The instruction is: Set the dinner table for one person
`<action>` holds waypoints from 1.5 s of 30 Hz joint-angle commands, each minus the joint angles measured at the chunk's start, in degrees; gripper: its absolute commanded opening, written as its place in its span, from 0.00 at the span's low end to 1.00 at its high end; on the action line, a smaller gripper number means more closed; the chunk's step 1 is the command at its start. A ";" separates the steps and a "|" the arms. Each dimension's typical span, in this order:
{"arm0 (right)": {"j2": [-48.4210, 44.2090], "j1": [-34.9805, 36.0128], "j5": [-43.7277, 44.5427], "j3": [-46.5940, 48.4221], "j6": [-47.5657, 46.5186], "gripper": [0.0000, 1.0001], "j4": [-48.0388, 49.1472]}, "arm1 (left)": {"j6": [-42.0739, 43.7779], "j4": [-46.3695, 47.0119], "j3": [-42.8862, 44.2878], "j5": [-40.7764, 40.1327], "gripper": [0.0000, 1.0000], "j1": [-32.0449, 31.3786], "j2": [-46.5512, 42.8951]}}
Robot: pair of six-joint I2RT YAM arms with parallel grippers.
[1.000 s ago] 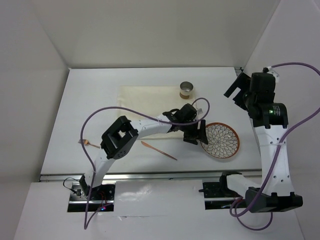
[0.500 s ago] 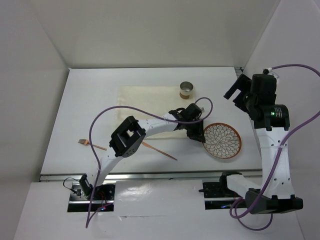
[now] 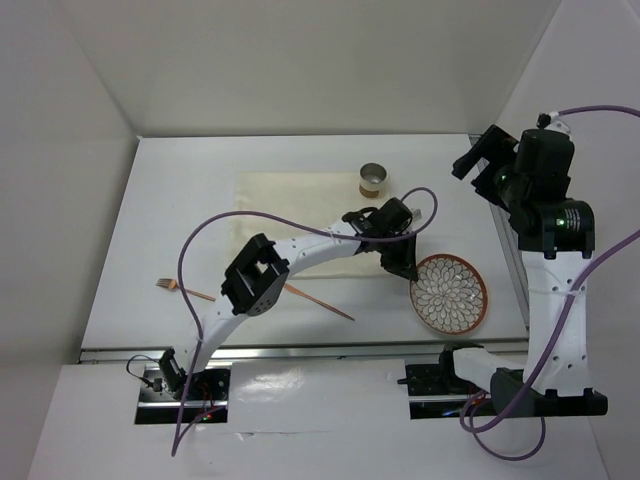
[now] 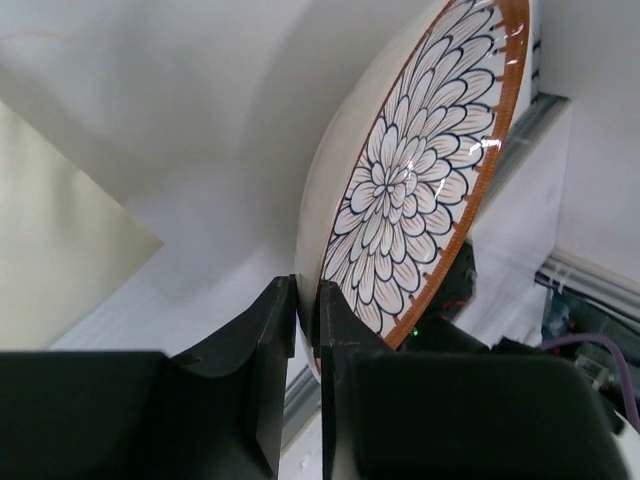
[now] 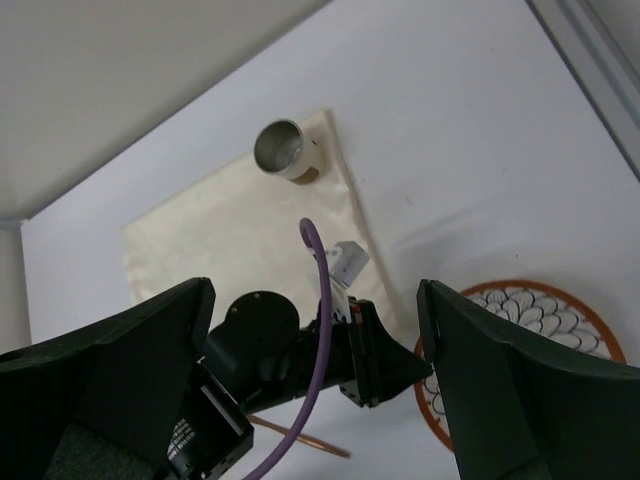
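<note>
Bench, white with metal rails along its edges, lay under both arms and carried everything. Toward its near right corner a flower-patterned plate stood tilted, its rim clamped in the left gripper, one finger on each face. A cream placemat lay mid-bench, with a metal cup on its far right corner. A fork lay near the left edge and a thin copper utensil toward the near edge. The right gripper hung over the right edge, fingers wide apart, empty.
</note>
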 commanded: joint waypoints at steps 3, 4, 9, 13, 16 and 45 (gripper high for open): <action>1.25 -0.34 -1.36 3.77 -2.03 1.00 3.28 | 0.65 3.44 3.08 10.46 0.00 4.72 -10.10; 1.25 -0.34 -1.36 3.77 -2.64 1.00 3.29 | 1.35 2.83 2.38 10.47 0.00 5.78 -12.47; 2.48 -0.34 2.85 4.38 -3.70 1.00 3.81 | 2.76 -1.48 -9.20 13.63 0.00 14.46 -22.22; 2.48 -0.34 2.06 1.14 -3.70 1.00 4.96 | 4.24 -2.09 -20.02 12.24 0.00 22.12 -33.21; 3.09 -0.34 2.06 0.60 -3.70 1.00 4.96 | 7.41 -2.63 -26.26 10.22 0.00 29.57 -38.83; 3.63 -0.34 -1.45 -3.78 -4.23 1.00 5.40 | 10.49 -2.61 -25.94 0.11 0.07 42.36 -22.16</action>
